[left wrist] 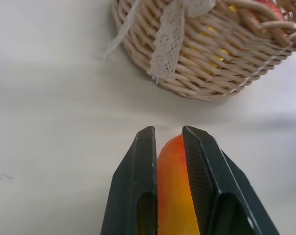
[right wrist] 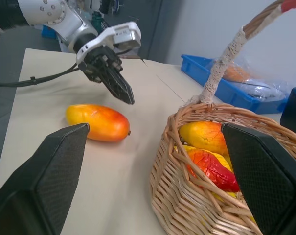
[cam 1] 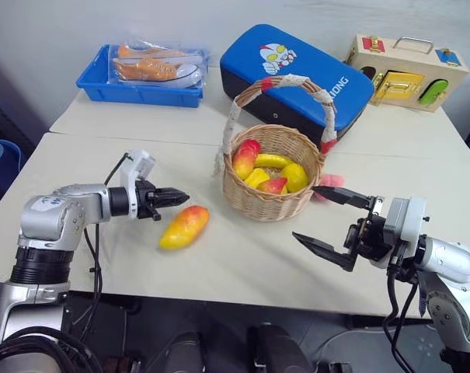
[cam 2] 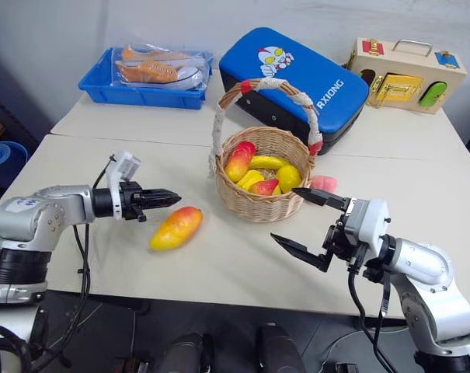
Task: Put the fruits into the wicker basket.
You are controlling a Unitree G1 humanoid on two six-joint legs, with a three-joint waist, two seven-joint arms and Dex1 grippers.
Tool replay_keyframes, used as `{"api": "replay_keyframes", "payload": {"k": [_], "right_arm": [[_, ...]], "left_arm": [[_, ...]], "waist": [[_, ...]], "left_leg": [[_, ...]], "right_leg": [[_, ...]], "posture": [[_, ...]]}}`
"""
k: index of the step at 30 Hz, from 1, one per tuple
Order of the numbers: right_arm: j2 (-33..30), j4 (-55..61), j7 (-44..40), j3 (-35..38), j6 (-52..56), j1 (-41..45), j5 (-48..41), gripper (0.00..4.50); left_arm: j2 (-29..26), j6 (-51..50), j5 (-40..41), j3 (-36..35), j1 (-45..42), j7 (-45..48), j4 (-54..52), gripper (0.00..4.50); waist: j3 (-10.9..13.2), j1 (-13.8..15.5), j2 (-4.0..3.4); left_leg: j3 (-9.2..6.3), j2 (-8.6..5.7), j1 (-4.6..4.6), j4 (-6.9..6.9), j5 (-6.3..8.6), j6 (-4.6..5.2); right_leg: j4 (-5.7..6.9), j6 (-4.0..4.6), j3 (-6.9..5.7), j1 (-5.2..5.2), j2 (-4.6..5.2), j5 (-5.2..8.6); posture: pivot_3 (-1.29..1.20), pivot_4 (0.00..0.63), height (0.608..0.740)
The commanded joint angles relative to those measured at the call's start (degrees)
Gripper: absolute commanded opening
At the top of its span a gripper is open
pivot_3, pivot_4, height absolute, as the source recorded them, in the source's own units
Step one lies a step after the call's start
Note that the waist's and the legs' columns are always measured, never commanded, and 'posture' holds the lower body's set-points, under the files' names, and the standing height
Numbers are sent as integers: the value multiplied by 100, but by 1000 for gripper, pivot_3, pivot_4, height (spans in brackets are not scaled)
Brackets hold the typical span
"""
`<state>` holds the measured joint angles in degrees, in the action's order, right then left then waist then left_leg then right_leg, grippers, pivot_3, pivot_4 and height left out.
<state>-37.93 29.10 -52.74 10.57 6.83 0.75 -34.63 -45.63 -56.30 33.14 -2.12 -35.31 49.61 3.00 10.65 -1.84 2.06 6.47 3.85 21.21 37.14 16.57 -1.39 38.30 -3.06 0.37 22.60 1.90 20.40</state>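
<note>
A long yellow-orange mango with a red tip lies on the table, left of the wicker basket. My left gripper hovers just above the mango and a little to its left, pointing at the basket. Its fingers are slightly open with nothing in them; in the right wrist view it clearly stands clear of the mango. The basket holds several yellow and red fruits. A pink peach lies on the table right of the basket. My right gripper stands wide open and empty near the basket's right front.
A blue tray with plastic-wrapped orange shoes sits at the back left. A blue padded case lies right behind the basket, and a wooden latch box stands at the back right. The table's front edge runs close below both arms.
</note>
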Motion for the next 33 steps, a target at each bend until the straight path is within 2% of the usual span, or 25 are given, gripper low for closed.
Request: {"api": "replay_keyframes", "payload": {"k": [1,5,8,10,11,16,25,28,32,33], "right_arm": [[-69,186,-14,245,-71,-91,-56,4500],[-65,188,-47,278,-73,-137,-70,4500],[-65,207,-52,300,-81,-180,-66,4500],[-55,212,-61,302,-98,-207,-67,4500],[-52,211,-66,302,-105,-214,-68,4500],[-42,205,-108,302,-141,-269,-79,4500],[-37,272,-84,288,-117,-310,-75,4500],[-26,309,-47,285,-104,-325,-80,4500],[-37,382,31,274,-55,-308,-92,4500],[-43,409,65,283,-34,-304,-96,4500]], "left_arm": [[-417,-239,54,-46,-167,339,-145,1488],[-704,-550,39,130,-425,436,-340,2745],[-1065,-772,40,565,-407,698,-1086,3652],[-1038,-651,-170,780,-349,597,-1134,4277],[-984,-604,-238,815,-347,524,-1082,4448],[-678,-675,-386,1193,-415,486,-934,4448],[-737,-108,-1259,2165,-241,534,-989,4448],[-626,237,-1447,2099,-164,460,-787,3884],[-485,421,-1140,1690,-176,747,-839,2749],[-412,491,-939,1471,-233,883,-867,2723]], "waist": [[1,8,-2],[1,30,-2],[2,25,-2],[3,26,-4],[4,27,-6],[5,20,-7],[5,25,-7],[5,28,-8],[5,29,-8],[5,30,-7]], "left_leg": [[1,1,0,-1,0,0],[-2,0,5,3,0,1],[-1,-4,6,3,2,7],[1,-5,7,1,4,9],[2,-5,5,-1,4,10],[7,-3,5,4,3,10],[8,-2,5,3,3,10],[8,-2,4,4,3,11],[9,-2,4,5,3,12],[8,-1,6,5,3,12]], "right_leg": [[0,0,0,1,-1,0],[-4,0,0,1,0,0],[-14,0,0,-4,5,0],[-18,0,2,-4,7,0],[-19,0,3,-5,7,0],[-20,1,10,-4,-2,1],[-22,1,13,-4,-4,1],[-23,1,13,-5,-3,1],[-22,1,12,-5,-3,1],[-22,1,12,-5,-3,1]], "posture": [[0,150,740],[0,150,740],[0,150,740],[0,150,740],[0,150,740],[0,150,740],[0,150,740],[0,150,740],[0,150,740],[0,150,740]]}}
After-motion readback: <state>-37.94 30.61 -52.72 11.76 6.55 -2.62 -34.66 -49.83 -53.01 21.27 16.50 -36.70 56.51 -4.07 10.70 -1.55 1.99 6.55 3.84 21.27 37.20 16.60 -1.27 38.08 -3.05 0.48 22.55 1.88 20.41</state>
